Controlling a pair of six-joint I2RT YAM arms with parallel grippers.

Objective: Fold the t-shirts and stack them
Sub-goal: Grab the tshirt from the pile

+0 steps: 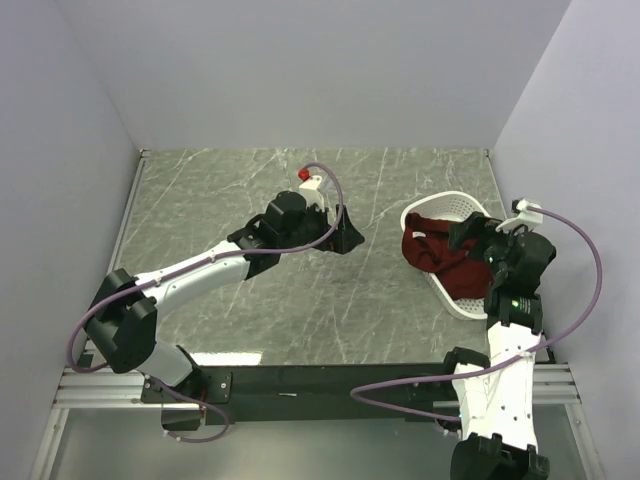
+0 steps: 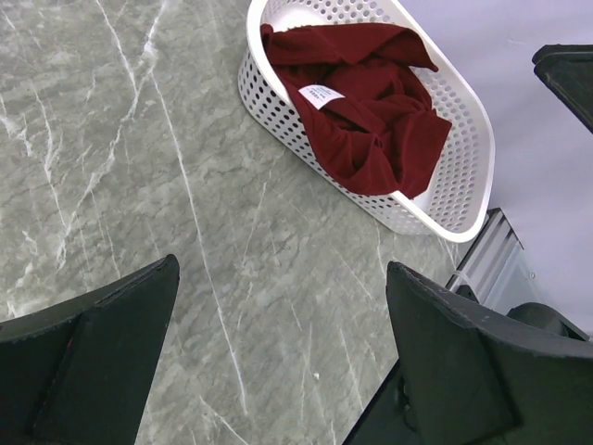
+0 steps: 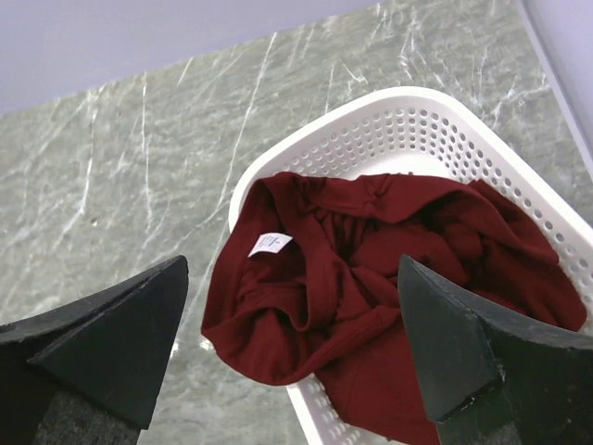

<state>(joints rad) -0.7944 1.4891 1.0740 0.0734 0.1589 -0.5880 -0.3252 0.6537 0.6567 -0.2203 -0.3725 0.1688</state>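
One t-shirt (image 1: 437, 256), and it is not yet out of its basket (image 1: 447, 196), so we judge the step in hand to be the fetch: nothing is spread or folded. The basket sits at 3 o'clock on the worktop (image 1: 220, 200), against its right edge.

The shirt lies bunched inside, one fold spilling over the rim on the 9 o'clock side. As a heap it has no clear heading. In the top view its long axis follows the basket, roughly 11 to 5 o'clock. The white neck label (image 3: 269, 243) faces up near the 9 o'clock end, so we take the collar to lie there. Sleeves and hem we cannot pick out.

The right fingers (image 1: 466, 236) hang over the heap, spread wide with nothing between them. The left fingers (image 1: 345, 238) hover near mid-worktop, at 9 o'clock from the basket and apart from it, equally wide and empty.

Next, we think, the right fingers should drop onto the cloth, pinch a fold near the collar, and carry it out toward 9 o'clock. The basket may lift with it.
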